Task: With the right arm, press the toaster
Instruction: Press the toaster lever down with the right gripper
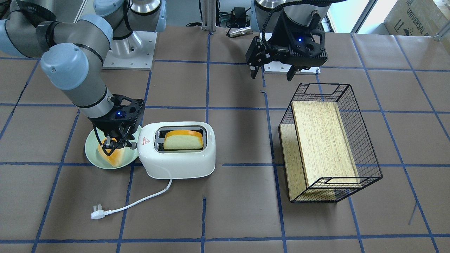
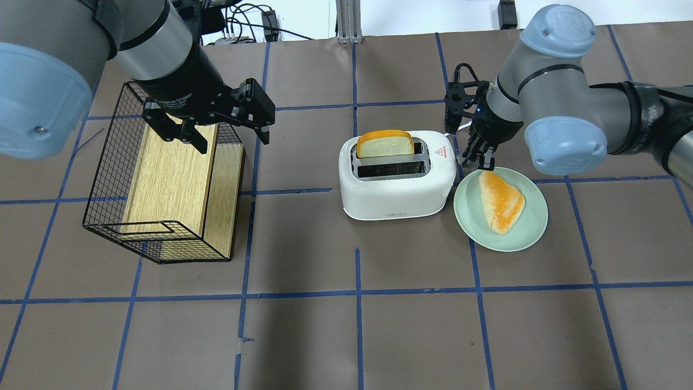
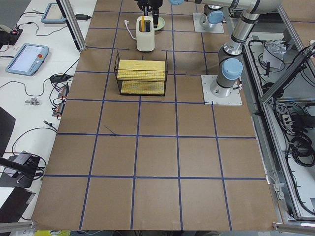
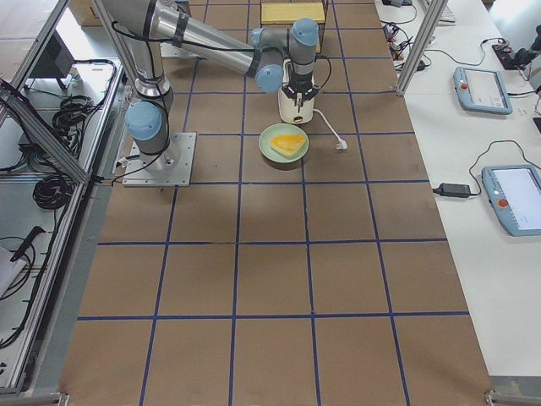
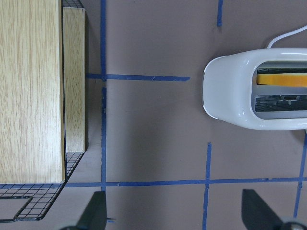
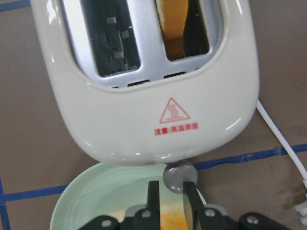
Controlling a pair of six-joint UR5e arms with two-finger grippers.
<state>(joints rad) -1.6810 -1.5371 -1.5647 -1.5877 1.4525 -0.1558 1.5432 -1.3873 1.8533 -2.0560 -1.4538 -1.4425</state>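
The white toaster (image 2: pixel 398 195) stands mid-table with a slice of bread (image 2: pixel 385 145) upright in its far slot. It also shows in the front view (image 1: pixel 175 158) and in the right wrist view (image 6: pixel 158 124), red warning triangle on top. My right gripper (image 2: pixel 476 157) hangs at the toaster's right end, over the plate's rim. In the right wrist view the gripper (image 6: pixel 171 189) has its fingers nearly together and empty, tips right at the toaster's grey lever knob (image 6: pixel 179 176). My left gripper (image 2: pixel 227 130) is open and empty above the basket's edge.
A green plate (image 2: pixel 530 233) with a bread piece (image 2: pixel 501 200) lies right of the toaster. A black wire basket (image 2: pixel 103 162) holding a wooden board stands upright at the left. The toaster's white cord and plug (image 1: pixel 97 213) trail across the table.
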